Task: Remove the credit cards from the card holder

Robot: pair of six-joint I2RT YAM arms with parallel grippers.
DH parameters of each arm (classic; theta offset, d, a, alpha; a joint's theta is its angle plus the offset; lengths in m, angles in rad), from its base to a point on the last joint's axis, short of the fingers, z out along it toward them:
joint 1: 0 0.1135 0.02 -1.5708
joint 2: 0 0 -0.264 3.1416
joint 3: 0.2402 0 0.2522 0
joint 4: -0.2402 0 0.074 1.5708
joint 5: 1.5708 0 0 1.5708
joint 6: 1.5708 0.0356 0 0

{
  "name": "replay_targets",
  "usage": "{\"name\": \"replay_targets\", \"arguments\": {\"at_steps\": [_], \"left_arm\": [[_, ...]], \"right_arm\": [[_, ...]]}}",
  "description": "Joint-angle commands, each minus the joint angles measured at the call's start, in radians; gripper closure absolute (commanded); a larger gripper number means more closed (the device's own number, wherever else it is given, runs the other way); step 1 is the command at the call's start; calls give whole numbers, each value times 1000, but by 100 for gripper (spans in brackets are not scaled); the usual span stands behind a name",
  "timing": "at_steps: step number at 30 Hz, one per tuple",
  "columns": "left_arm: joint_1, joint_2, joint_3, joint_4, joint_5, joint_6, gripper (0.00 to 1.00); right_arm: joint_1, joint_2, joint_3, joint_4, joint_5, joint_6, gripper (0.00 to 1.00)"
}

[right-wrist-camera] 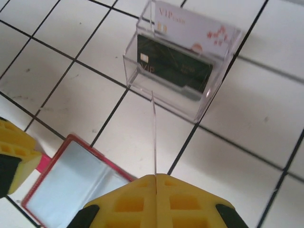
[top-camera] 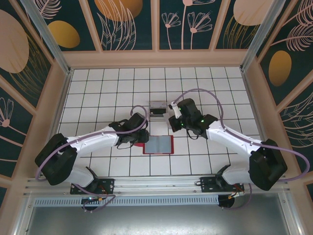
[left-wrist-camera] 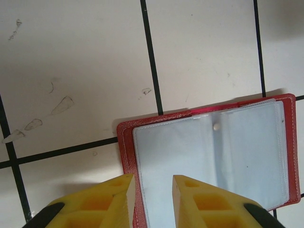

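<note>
A: Largest first. On the white tiled table point(top-camera: 98, 88) the flat red folding card holder point(top-camera: 158, 145) lies open, near the middle. What is the danger there?

B: The left gripper point(left-wrist-camera: 152, 199) has its jaws apart at the holder's 9 o'clock edge and grasps nothing. I think one brush could push the holder away.

A: And the small clear plastic box point(right-wrist-camera: 164, 102), at 12 o'clock from the holder?

B: It contains a dark rectangular credit card point(right-wrist-camera: 175, 69) and a pale printed card point(right-wrist-camera: 190, 28). The right gripper point(right-wrist-camera: 156, 190) is clenched on a thin pale card seen edge-on point(right-wrist-camera: 154, 137). Pinched at one end only, this card may slip or strike the box rim.
</note>
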State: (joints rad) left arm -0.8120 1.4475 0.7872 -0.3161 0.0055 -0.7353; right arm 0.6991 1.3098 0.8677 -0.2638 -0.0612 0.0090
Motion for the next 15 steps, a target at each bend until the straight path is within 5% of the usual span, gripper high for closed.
{"name": "replay_targets", "arguments": {"at_steps": [1, 15], "left_arm": [[-3, -28, -34, 26, -2, -13, 71], [17, -89, -114, 16, -16, -41, 70]], "right_arm": [[-6, 0, 63, -80, 30, -357, 100], [-19, 197, 341, -320, -40, -929, 100]]}}
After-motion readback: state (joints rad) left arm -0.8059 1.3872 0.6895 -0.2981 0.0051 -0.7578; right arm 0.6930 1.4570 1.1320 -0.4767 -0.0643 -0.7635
